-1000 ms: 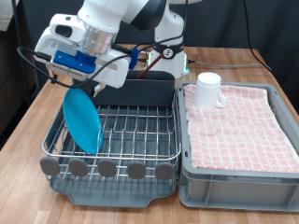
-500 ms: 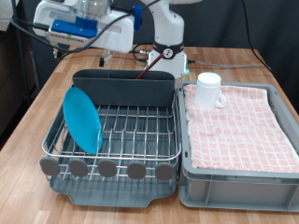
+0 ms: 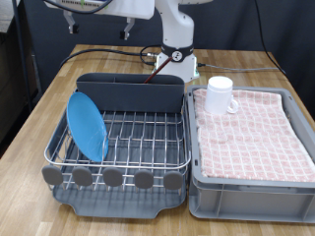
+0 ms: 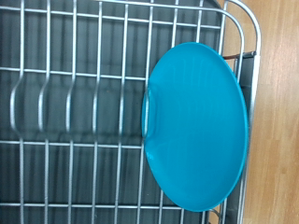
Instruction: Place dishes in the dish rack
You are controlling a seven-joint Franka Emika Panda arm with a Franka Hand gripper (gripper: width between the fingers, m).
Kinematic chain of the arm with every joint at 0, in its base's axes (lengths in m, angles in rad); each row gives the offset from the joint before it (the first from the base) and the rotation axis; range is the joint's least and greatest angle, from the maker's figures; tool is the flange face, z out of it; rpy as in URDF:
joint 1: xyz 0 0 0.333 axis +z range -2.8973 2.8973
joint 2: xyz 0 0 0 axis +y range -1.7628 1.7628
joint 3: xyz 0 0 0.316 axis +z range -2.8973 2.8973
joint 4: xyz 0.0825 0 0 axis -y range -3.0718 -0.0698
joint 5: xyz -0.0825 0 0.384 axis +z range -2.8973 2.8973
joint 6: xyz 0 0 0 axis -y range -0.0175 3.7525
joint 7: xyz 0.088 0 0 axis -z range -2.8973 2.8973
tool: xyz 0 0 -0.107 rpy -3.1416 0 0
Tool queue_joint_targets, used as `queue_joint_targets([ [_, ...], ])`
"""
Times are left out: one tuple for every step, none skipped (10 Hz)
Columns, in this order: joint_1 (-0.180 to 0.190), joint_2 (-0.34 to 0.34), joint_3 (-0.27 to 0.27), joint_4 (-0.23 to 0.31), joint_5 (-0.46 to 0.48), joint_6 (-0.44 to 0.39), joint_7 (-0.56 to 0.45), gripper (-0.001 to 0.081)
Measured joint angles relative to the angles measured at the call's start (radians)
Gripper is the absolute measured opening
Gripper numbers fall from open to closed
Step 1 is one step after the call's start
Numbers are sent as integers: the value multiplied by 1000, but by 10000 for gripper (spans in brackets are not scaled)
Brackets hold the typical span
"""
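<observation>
- one round flat light-blue plate (image 3: 87, 126) standing on edge in silver wire dish rack (image 3: 148, 138), exterior view's left
- white handled mug (image 3: 220, 94) on pink-checked cloth (image 3: 256, 128) in grey bin
- pincer in sight at exterior view's top; wide open

No words, brand names, numbers or signs can be read anywhere in either view. The only possible marking is a small round dial or sticker on the robot's white base (image 3: 177, 55) at the far side of the desk, and it is too small and blurred to make out. The plate (image 3: 87, 125), mug (image 3: 220, 94), rack (image 3: 123, 147) and bin (image 3: 251, 187) show no lettering.
</observation>
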Motion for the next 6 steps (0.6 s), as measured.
queue_joint_targets([
  [5,-3,10,2,1,-5,0,802],
  [14,-4,21,2,9,-7,-5,802],
  [27,-5,35,1,25,-19,-12,802],
  [41,-11,51,-1,35,-35,-11,802],
  [55,-21,70,-10,45,-43,-4,802],
  [67,-35,88,-24,49,-53,8,802],
])
